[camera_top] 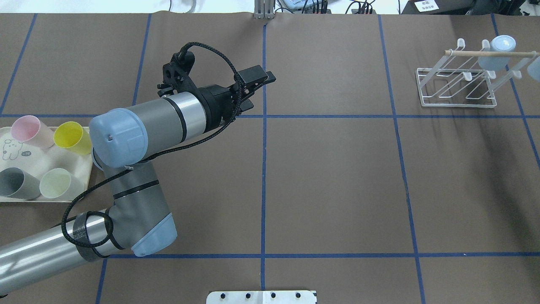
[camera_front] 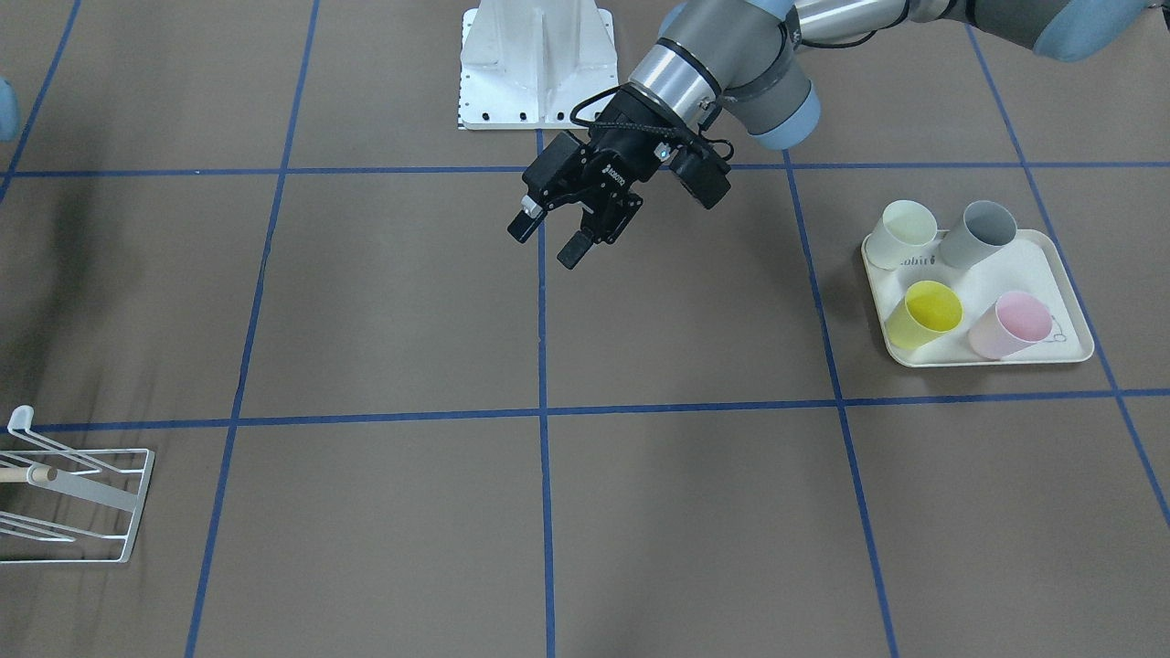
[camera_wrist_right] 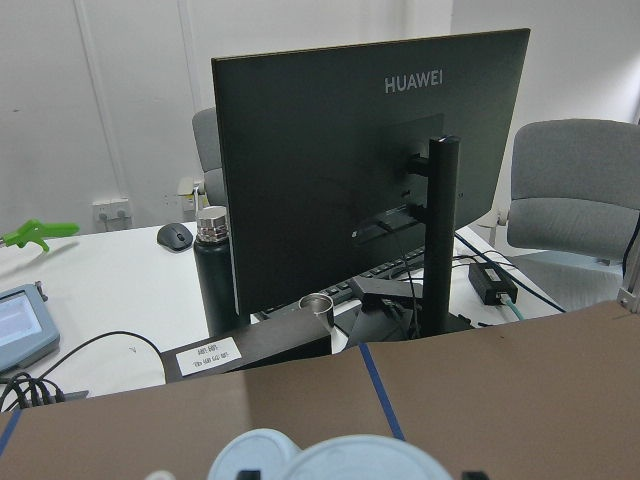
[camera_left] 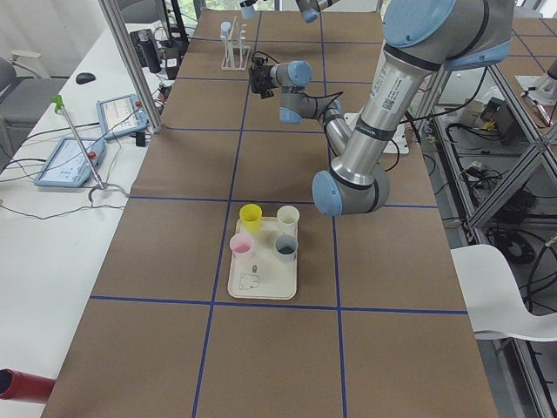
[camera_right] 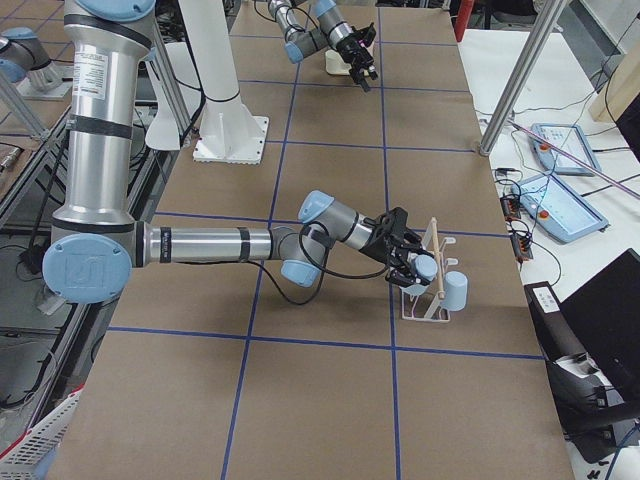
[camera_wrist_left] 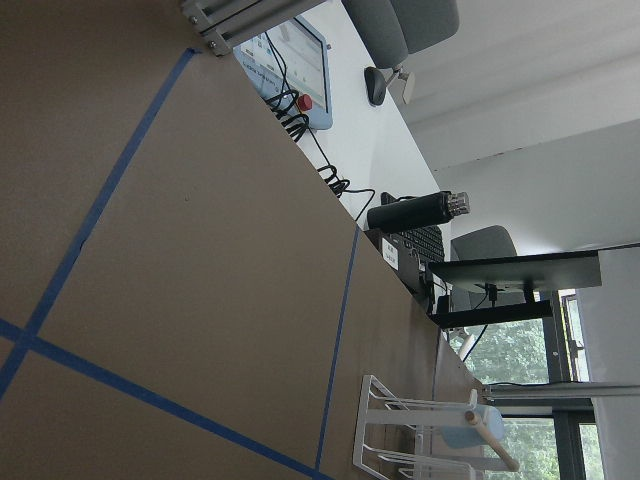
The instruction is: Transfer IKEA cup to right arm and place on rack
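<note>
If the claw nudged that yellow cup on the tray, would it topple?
The yellow cup stands upright and empty, narrower at its base, so it likely tips easily. It looks like light plastic, unlikely to break. Round and tapered, it would probably roll in a curve.

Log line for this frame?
left gripper: open, empty | right gripper: at rack, state unclear | blue cup: at rack

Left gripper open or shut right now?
Open. The left gripper has its fingers spread wide apart, with nothing held between them.
</note>
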Motion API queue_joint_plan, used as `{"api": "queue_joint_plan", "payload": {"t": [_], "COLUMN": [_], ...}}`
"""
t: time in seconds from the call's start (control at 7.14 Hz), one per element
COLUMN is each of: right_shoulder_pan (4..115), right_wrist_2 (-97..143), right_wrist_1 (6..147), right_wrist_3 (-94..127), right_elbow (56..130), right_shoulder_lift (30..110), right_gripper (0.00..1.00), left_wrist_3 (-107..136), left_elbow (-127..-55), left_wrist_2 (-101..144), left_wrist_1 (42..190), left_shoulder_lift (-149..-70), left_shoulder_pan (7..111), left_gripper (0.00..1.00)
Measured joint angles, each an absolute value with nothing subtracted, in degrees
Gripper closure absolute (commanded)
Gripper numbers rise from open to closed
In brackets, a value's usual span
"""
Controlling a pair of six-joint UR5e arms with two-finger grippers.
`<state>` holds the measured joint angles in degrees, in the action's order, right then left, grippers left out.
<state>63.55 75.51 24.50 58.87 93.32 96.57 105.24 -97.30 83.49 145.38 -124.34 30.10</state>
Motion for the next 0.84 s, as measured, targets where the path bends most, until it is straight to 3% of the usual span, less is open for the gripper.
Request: {"api": "queue_joint_plan", "payload": {"t": [0.84], "right_shoulder_pan": [62.8], "right_wrist_2": [75.6], "right_wrist_1": [24.3], "right_wrist_3": [58.7], "right_elbow": [89.8], "right_shoulder_lift": [94.1], "right_gripper": [1.0], "left_wrist_3": [105.2], "left_elbow": [-97.0], "left_wrist_2": [83.5], "left_wrist_1": [145.4], "left_shoulder_lift": [-124.3], "left_shoulder_pan": [30.1], "left_gripper": [0.0]}}
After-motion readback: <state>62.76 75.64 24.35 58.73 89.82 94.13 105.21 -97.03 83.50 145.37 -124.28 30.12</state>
